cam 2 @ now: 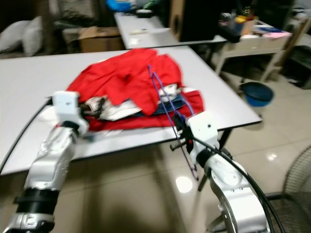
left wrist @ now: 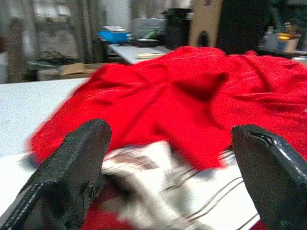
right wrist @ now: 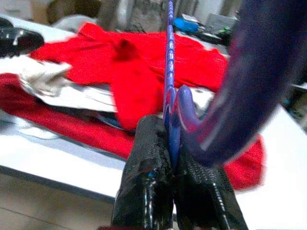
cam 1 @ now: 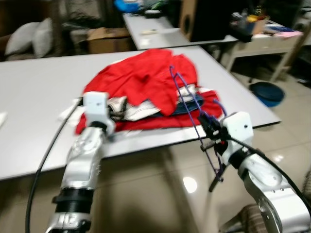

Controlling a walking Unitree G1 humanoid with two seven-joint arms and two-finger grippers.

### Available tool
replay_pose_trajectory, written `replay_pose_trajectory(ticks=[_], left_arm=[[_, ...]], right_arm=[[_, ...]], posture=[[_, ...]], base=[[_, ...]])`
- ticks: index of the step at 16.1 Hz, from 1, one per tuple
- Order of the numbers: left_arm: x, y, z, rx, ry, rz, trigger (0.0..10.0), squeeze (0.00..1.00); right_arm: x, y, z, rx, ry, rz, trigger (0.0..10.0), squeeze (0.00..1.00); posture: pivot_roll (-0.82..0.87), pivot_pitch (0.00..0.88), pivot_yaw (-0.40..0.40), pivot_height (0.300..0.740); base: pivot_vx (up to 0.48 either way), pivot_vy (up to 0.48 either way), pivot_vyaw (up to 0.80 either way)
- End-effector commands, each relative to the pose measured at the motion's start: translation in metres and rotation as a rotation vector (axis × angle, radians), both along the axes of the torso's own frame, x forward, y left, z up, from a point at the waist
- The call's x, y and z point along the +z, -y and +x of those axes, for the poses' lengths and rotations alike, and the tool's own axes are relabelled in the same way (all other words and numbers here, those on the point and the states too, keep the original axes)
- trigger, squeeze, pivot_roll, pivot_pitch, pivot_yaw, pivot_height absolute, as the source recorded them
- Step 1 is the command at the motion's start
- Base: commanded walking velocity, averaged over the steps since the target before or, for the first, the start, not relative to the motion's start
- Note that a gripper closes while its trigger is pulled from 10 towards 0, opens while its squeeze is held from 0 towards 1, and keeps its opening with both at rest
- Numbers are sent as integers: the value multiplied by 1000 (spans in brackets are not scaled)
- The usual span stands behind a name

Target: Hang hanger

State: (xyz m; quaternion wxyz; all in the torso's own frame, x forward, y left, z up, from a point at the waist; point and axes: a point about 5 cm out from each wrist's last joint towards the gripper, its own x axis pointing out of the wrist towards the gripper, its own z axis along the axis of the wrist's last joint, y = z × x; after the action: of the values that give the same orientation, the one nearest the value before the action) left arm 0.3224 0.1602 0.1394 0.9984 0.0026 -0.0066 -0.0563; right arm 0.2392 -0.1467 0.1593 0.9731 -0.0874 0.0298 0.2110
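Note:
A purple wire hanger (cam 1: 187,99) stands tilted over the table's near edge, its top in the air in front of a pile of red clothes (cam 1: 146,82) and its bottom hanging below the tabletop. My right gripper (cam 1: 210,132) is shut on the hanger's wire near the table edge. In the right wrist view the two black fingers (right wrist: 144,187) pinch the purple wire (right wrist: 169,72), and the curved hook (right wrist: 240,96) is close to the lens. My left gripper (left wrist: 168,167) is open, its fingers (left wrist: 72,167) spread just in front of striped white cloth (left wrist: 201,191) under the red pile.
The clothes lie on a large white table (cam 1: 39,92). Behind it stand a second table (cam 1: 150,31), a cardboard box (cam 1: 109,39) and cushions (cam 1: 29,36). A blue basin (cam 1: 267,92) sits on the shiny floor at right, and a fan (cam 2: 296,194) is at the near right.

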Motion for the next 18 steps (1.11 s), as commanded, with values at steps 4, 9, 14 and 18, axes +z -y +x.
replay_pose_trajectory(ticks=[4,9,14,18], left_arm=[[2,10,-5,-58,2,24,10000,710],[5,12,7,-132,-8,51,10000,675],[10,16,43,-295,-49,137,0,0],[6,13,61,-271,-127,249,0,0]], right_arm=[[-1,9,-6,2,-2,-16,10000,0],[3,17,-11,-65,39,-1,10000,0],[8,29,-11,-93,62,-39,10000,0],[12,30,-12,-49,66,-85,10000,0]], posture=[[-60,0,10,740],[-108,0,79,740],[-171,0,150,740],[-210,0,173,740]], base=[[330,0,0],[193,0,0],[0,0,0],[0,0,0]])
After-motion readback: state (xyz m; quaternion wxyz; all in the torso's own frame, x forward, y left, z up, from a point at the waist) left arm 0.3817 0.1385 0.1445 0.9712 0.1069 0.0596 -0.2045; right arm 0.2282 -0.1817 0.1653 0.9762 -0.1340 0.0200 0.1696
